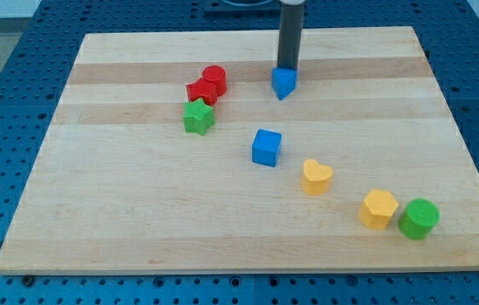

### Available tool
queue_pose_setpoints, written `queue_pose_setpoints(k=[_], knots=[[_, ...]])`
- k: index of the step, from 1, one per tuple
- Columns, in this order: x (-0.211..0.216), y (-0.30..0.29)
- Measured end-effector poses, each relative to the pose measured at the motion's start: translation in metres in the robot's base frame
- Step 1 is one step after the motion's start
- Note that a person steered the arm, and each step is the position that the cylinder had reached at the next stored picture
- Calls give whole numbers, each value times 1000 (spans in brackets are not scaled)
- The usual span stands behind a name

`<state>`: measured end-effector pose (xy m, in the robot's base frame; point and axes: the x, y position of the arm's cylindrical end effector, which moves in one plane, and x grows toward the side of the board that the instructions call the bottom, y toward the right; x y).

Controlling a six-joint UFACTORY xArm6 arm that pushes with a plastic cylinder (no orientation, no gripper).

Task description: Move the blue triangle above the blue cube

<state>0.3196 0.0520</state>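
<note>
Pale wooden plank surface [137, 237] sits on a blue perforated bench [2, 102].

Arm: no jaws on this rig, so nothing spread or pinching. Just a straight dark rod, my tip [286, 68] down at the surface's far edge, touching the far side of the small blue triangle block [283, 83].

Blocks, larger to smaller as they read from here:
- green cylinder [418, 219], near the right end of the near edge
- yellow hexagon-ish block [379, 208], just beside the green cylinder
- yellow heart block [316, 177], toward the middle
- blue cube [266, 146], roughly mid-surface
- red cylinder [214, 79] and a red block, shape unclear [198, 91], touching each other, far-left area
- green star block [197, 117], just nearside of the reds

Task state, my read: the blue triangle is already on the far side of the blue cube, slightly toward the right edge, a clear gap between them. Close to done; what's left looks like trimming.

How to do it well:
- tip is behind the triangle on the far side, so any push from here drives it toward the cube. Keep it short, don't close the gap to contact.
- to centre it over the cube, come round to the triangle's right face and nudge toward the left edge.
- push through the block's middle; off-centre contact on a triangle face will spin it.
- reds and green star are well left, no clash expected.
</note>
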Motion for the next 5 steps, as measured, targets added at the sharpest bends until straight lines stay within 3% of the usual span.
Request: queue_pose_setpoints(k=[1, 3, 4, 5], knots=[[35, -7], [42, -7], [42, 22], [48, 97]])
